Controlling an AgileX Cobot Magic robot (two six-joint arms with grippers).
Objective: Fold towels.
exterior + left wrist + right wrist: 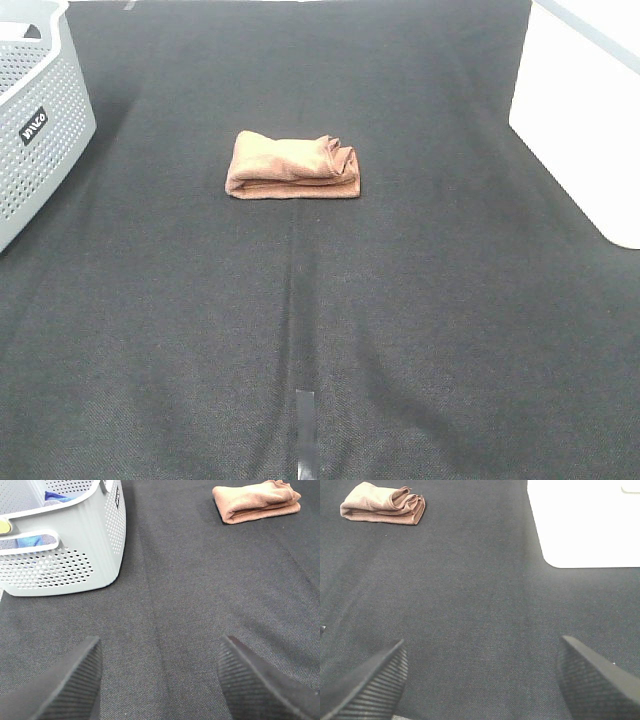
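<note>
The brown towel [293,167] lies folded into a small thick bundle on the black cloth, a little beyond the table's middle. It also shows in the left wrist view [257,501] and in the right wrist view [384,504]. Neither arm appears in the exterior high view. My left gripper [160,680] is open and empty, high over bare cloth, well away from the towel. My right gripper [482,680] is open and empty too, also far from the towel. No white tag shows.
A grey perforated laundry basket [40,130] stands at the far left; in the left wrist view [75,560] blue cloth shows inside it. A white surface [590,120] lies at the far right [585,525]. A strip of tape [305,425] marks the cloth's front centre.
</note>
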